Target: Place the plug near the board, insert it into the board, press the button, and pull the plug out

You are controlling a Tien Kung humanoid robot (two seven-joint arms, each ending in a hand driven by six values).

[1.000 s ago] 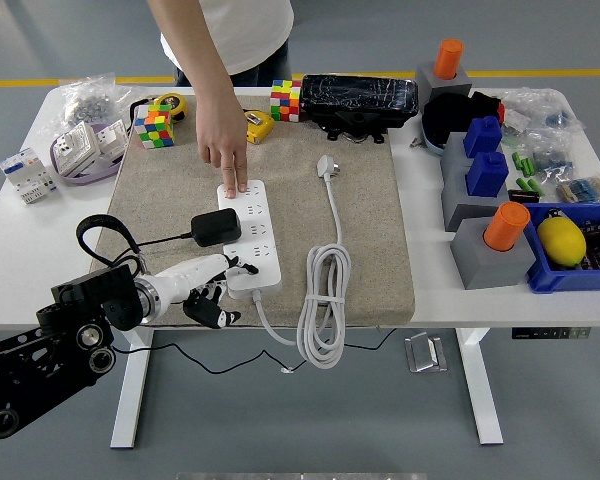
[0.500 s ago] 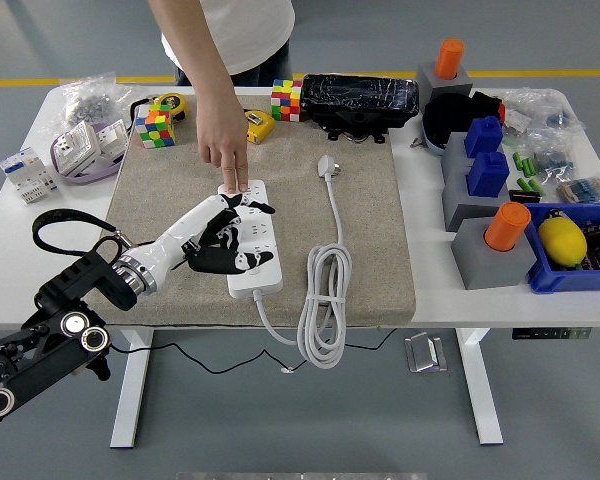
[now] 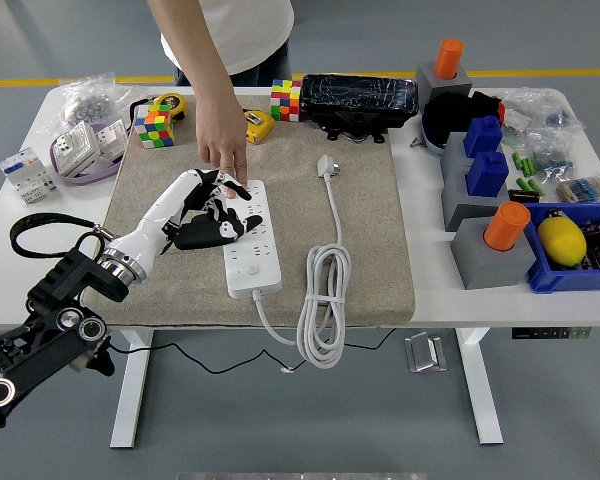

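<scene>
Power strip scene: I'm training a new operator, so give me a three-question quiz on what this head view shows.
1. True or false: a person's hand rests fingertips on the far end of the power strip.
2. Where is the left robot hand? A) at the table's near edge B) over the strip's far half, beside the black plug C) on the coiled white cable
3. Fill in: the strip lies on a beige ____.

Key: 1 true; 2 B; 3 mat.
</scene>
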